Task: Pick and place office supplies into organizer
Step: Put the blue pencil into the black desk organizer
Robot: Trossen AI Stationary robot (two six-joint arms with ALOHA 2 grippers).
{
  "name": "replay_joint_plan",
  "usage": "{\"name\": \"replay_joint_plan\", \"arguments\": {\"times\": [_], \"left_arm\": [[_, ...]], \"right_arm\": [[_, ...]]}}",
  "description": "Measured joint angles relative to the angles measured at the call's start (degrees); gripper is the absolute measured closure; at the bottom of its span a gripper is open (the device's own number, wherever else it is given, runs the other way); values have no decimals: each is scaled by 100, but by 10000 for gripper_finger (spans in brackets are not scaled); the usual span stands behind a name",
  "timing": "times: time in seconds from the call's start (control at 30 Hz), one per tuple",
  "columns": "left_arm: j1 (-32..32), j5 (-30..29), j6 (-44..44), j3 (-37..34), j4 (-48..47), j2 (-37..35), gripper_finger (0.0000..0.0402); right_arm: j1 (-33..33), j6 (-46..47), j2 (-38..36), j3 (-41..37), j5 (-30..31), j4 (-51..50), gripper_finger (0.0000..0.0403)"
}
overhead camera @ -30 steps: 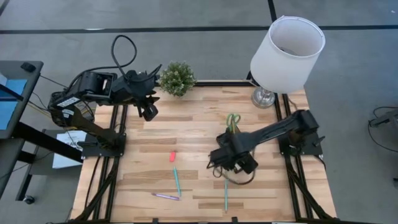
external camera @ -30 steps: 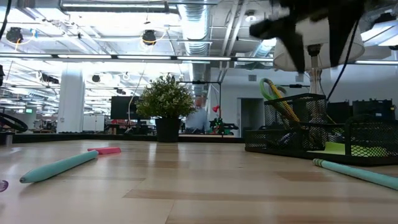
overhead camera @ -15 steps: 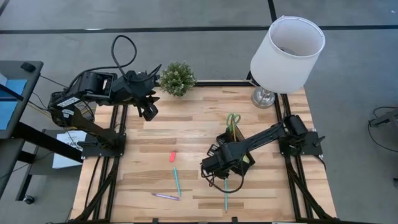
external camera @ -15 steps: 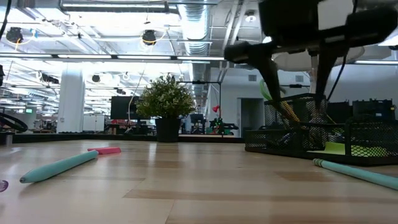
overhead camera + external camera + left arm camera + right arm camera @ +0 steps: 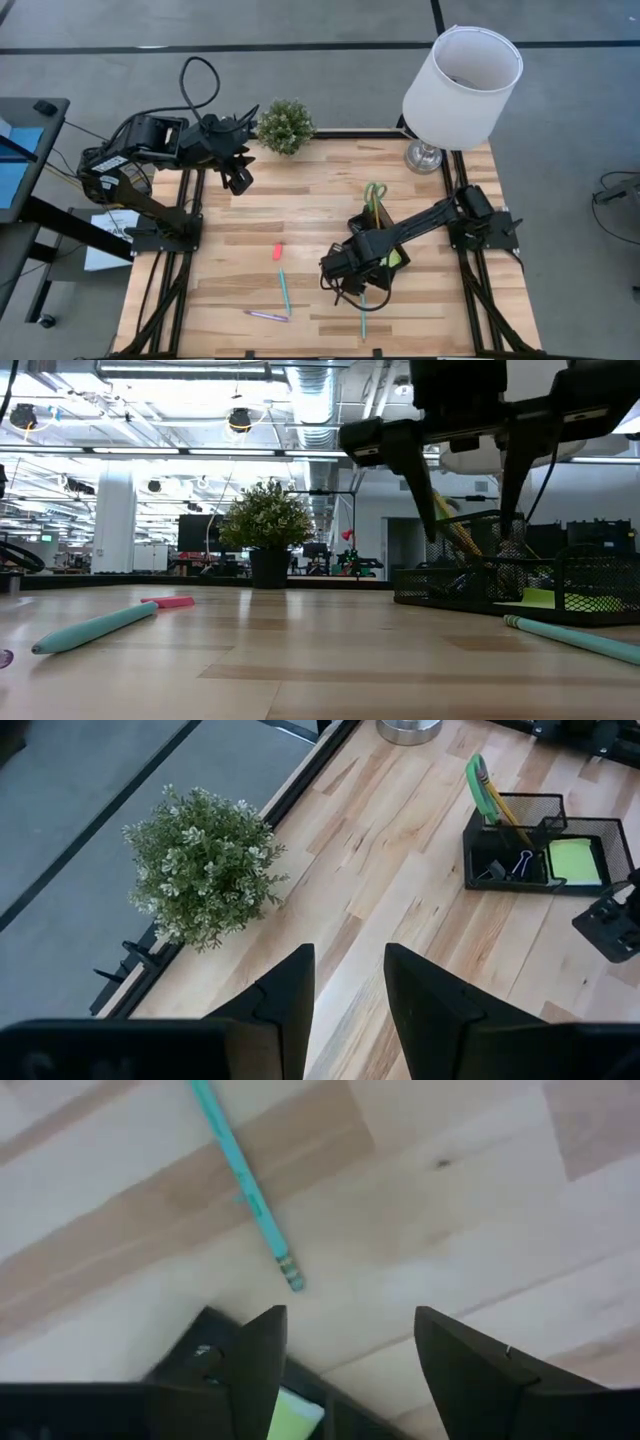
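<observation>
The black mesh organizer (image 5: pixel 540 845) stands right of the table's middle and holds green-handled scissors (image 5: pixel 480 780), a lime-green sticky-note pad (image 5: pixel 575 860) and clips. My right gripper (image 5: pixel 465 500) hangs open above the table, pointing down, just by the organizer's near left corner (image 5: pixel 215 1355). A teal pen (image 5: pixel 245 1180) lies flat on the table beyond its fingers, untouched. My left gripper (image 5: pixel 350 1000) stands open and high at the far left, nothing between its fingers. Another teal pen (image 5: pixel 284 292), a purple pen (image 5: pixel 266 316) and a pink eraser (image 5: pixel 278 251) lie flat on the wood.
A potted plant (image 5: pixel 286 125) stands at the far edge. A lamp with a white shade (image 5: pixel 462 85) stands at the far right corner. My right arm (image 5: pixel 430 218) crosses over the organizer in the high view. Bare wood lies between the eraser and the organizer.
My right gripper has come down toward the table and shifted toward the table's left and near edges. It has rolled about its own axis, and its open fingers now hang beside the organizer. My left arm has kept still.
</observation>
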Motion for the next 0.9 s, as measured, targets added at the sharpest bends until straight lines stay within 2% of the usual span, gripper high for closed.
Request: {"name": "replay_joint_plan", "arguments": {"times": [0.1, 0.63, 0.8, 0.9], "left_arm": [[0, 0, -16, 0, -15, 0, 285], [-156, -1, -90, 0, -50, 0, 285], [-357, -13, -90, 0, -79, 0, 285], [-452, -18, -90, 0, -81, 0, 285]], "right_arm": [[0, 91, 0, -1, -180, 8, 196], [149, 300, 0, -10, -294, 140, 211], [136, 302, 0, -503, -264, 668, 211], [163, 304, -2, -726, -22, 792, 213]]}}
